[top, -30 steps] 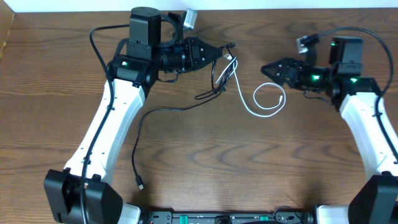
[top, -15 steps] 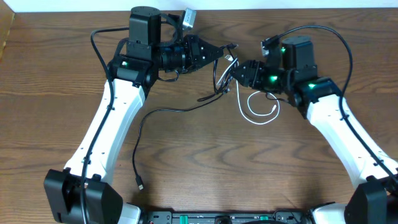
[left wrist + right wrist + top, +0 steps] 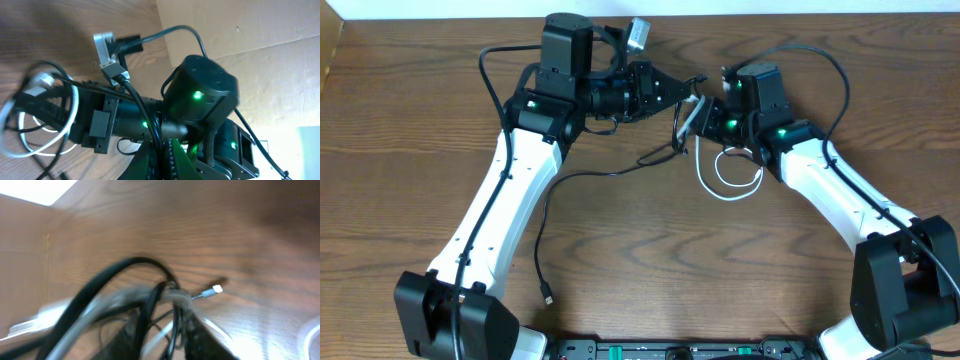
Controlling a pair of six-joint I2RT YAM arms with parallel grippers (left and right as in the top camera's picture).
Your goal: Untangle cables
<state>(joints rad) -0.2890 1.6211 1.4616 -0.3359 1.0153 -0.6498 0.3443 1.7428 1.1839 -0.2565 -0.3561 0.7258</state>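
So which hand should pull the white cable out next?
Probably the right. The left hand is shut at the top of the tangle, holding it. The right hand sits close to the white cable and could tug it free.

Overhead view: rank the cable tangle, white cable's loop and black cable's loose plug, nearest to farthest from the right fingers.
1. cable tangle, right at the right fingers.
2. white cable's loop, just below on the table.
3. black cable's loose plug, far lower left.
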